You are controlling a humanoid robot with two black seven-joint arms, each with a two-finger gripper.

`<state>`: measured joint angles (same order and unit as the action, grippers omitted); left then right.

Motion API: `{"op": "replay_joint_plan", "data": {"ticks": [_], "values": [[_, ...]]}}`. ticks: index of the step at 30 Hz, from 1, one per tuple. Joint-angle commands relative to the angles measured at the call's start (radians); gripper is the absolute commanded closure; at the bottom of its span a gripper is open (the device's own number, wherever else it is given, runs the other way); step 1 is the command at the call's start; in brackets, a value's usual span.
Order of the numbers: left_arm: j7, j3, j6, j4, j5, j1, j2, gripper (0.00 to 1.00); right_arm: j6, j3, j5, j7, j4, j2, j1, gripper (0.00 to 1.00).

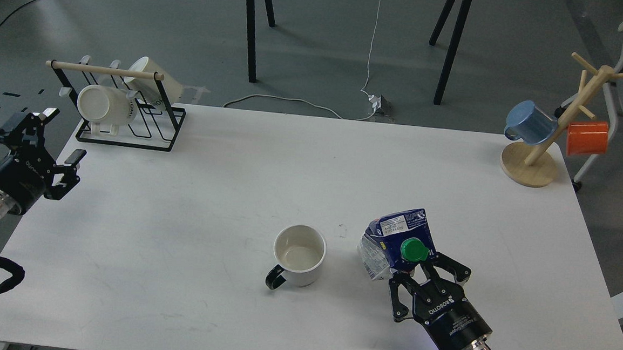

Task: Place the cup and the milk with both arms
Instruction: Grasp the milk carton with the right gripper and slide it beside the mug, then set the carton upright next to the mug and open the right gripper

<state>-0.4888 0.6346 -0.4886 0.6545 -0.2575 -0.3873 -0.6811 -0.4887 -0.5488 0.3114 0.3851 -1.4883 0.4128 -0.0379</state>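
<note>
Far left, the left gripper (60,146) hangs off the left edge of the white worktop (191,200), just nr the black wire rack (130,131) w/ two cream lettered mugs on it; its fingers (74,156) are spread wide apart, released, nothing between them and touching nothing. It sits well apart from the cup (299,262), which stands upright nr the middle of the worktop toward the near edge, mouth up, looks empty, black handle pointing near-left. So the cup step looks not yet begun. Just right of the cup, w/ a gap between, is the milk, leaning a bit, green cap facing the near side. The right gripper (429,274) comes in from the near-right edge and is at the carton's near side: fingers (452,266) part-open, spread about as wide as the carton, tips beside or against its lower body. Can't tell for sure if they press on it or only flank it. Judgement: step in hand is the right arm's dealing w/ the milk, whether taking hold, carrying or letting go, can't say which. Next move for either arm hangs on how the dented, tilted carton is being handled, so can't call that either. Far right, the wooden mug tree (531,161) w/ blue & orange mugs is out of play.
</note>
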Motion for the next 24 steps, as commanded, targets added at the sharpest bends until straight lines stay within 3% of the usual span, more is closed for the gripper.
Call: {"op": "replay_joint_plan", "data": {"ticks": [1, 20, 24], "values": [[0.0, 0.0, 0.0, -0.006, 0.0, 0.001, -0.001, 0.01, 0.0, 0.003, -0.023, 0.0, 0.005, -0.031, 0.001, 0.66], [0.0, 0.0, 0.0, -0.041, 0.0, 0.002, -0.001, 0.01, 0.0, 0.026, -0.028, -0.003, 0.068, -0.065, -0.002, 0.55], [0.0, -0.001, 0.0, -0.041, 0.0, 0.001, -0.001, 0.01, 0.0, 0.026, -0.028, -0.003, 0.069, -0.063, -0.002, 0.48]]}}
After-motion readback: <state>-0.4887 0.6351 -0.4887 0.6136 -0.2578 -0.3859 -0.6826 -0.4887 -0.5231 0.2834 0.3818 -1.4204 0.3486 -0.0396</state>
